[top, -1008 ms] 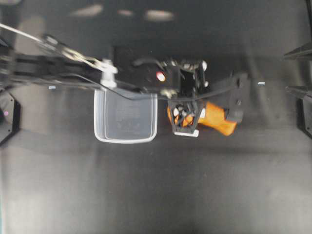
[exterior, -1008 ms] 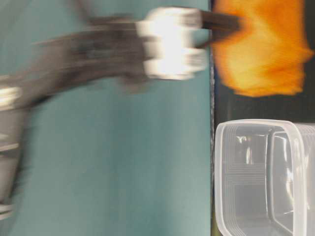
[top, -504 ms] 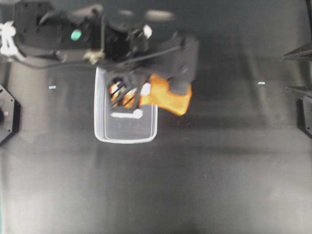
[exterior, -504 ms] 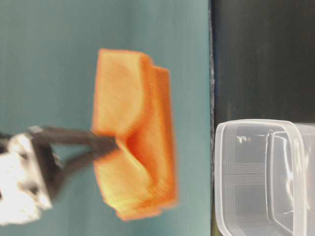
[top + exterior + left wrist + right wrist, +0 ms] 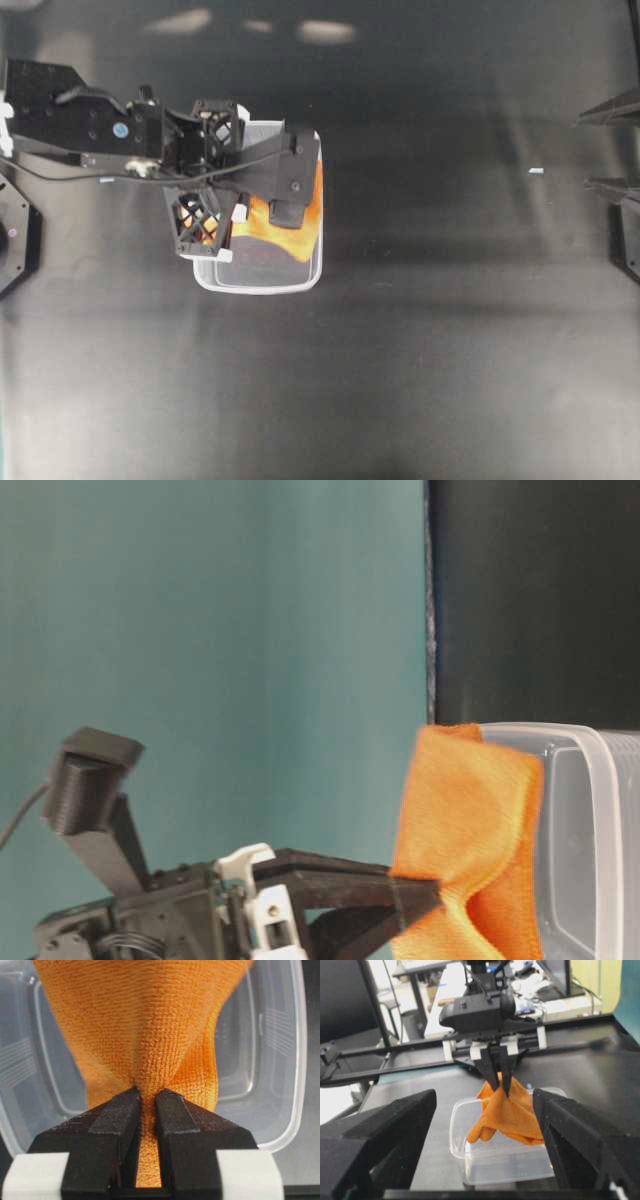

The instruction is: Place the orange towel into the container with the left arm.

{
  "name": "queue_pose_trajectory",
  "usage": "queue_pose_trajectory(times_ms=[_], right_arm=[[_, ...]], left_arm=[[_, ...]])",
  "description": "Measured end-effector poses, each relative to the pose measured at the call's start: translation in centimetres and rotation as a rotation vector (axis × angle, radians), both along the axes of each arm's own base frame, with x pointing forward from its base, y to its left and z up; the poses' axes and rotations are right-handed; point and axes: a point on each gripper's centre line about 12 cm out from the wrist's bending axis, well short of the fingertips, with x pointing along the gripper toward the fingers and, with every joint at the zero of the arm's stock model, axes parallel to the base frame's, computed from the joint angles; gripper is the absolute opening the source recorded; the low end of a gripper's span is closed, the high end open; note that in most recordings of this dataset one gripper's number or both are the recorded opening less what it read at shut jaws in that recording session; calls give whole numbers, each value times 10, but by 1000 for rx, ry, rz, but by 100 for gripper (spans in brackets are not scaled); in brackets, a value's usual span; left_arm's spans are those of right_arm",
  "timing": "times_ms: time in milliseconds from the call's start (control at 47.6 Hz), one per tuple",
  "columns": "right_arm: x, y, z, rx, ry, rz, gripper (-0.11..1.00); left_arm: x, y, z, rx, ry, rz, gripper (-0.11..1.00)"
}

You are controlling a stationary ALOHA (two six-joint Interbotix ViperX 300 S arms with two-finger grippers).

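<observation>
The orange towel [image 5: 150,1020] hangs bunched from my left gripper [image 5: 146,1097], which is shut on its top fold. It hangs directly over the open container [image 5: 285,1060], a clear plastic tub. In the overhead view the left gripper [image 5: 222,228] covers the tub's left half, with the towel [image 5: 285,225] showing over the container [image 5: 258,285]. From table level the towel [image 5: 470,820] overlaps the container's rim [image 5: 600,780]; I cannot tell whether it touches the bottom. My right gripper [image 5: 485,1105] stands open and holds nothing, well to the right, facing the towel [image 5: 512,1112].
The black tabletop [image 5: 420,380] surrounds the tub on all sides. The right gripper [image 5: 600,145] sits at the table's right edge. A small white speck [image 5: 536,171] lies on the surface near it. A teal wall [image 5: 250,630] stands behind the table.
The left arm has carried the towel leftward from the table right of the tub to above the tub's opening and lowered it. The right gripper has not moved.
</observation>
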Motion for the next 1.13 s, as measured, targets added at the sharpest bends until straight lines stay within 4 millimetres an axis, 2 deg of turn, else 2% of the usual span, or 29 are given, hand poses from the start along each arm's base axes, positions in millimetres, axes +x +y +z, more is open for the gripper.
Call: queue_pose_trajectory(times_ms=[294,546,567,609,756,840,903,1134], right_arm=[[0,0,0,2,0,2,76],[0,0,0,2,0,0,76],[0,0,0,2,0,2,76],[0,0,0,0,0,1,76],[0,0,-1,0,2,2,76],[0,0,0,2,0,0,76],[0,0,0,0,0,1,76],[0,0,-1,2,2,0,76]], left_arm=[[7,-1,-13,-4,-22,4,6],[7,-1,-14,-5,-17,6,8],[7,-1,-15,-5,-14,6,9],[6,0,-17,-5,-4,11,20],[4,2,-24,-6,21,18,64],[3,3,-25,-6,25,19,84],[3,3,-25,-4,26,17,91],[3,2,-26,-4,27,10,90]])
